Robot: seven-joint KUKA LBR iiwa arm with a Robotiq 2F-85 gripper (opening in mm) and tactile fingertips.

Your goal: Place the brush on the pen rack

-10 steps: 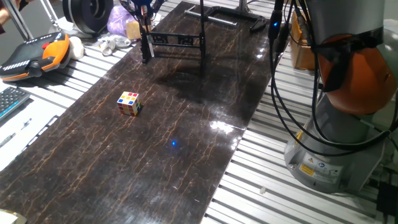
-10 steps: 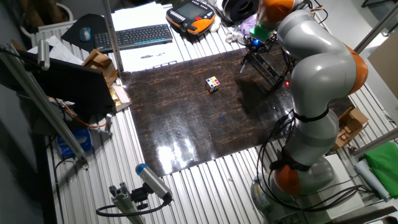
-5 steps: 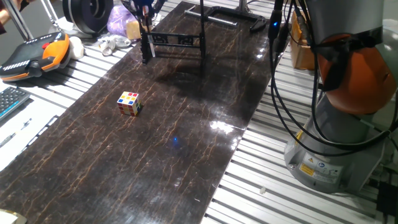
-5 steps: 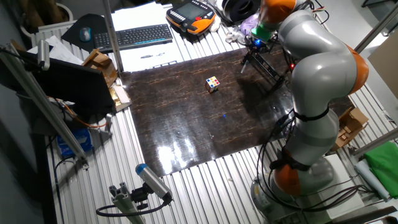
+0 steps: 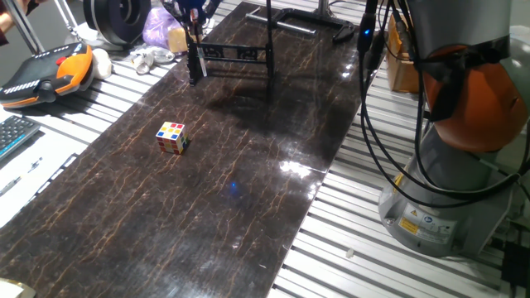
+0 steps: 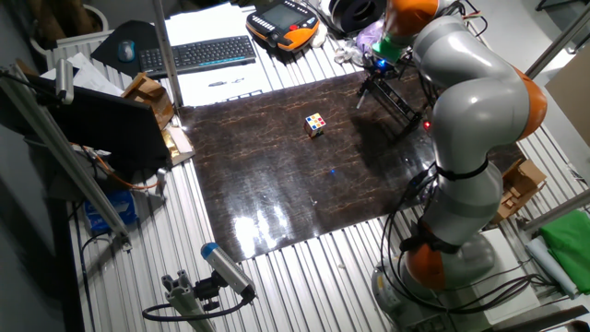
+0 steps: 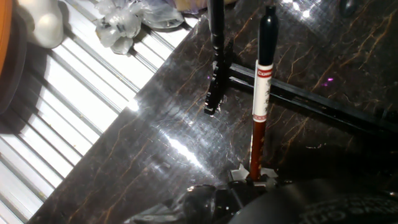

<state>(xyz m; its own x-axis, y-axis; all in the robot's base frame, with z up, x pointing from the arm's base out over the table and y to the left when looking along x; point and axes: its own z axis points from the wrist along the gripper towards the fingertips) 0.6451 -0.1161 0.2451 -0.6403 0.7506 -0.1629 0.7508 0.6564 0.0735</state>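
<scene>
I have my tool [image 7: 254, 177] closed on the brush [image 7: 260, 93], which points toward twelve o'clock above the pen rack [image 5: 234, 54] at the bench's [image 5: 207, 207] far end, so carrying looks done and only setting it down and letting go remain.

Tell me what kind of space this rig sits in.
Most likely a robotics lab bench, not a home or factory line. An orange teach pendant, a keyboard and loose cabling sit on an aluminium-slat table around the dark work mat, where the pen rack stands.
</scene>
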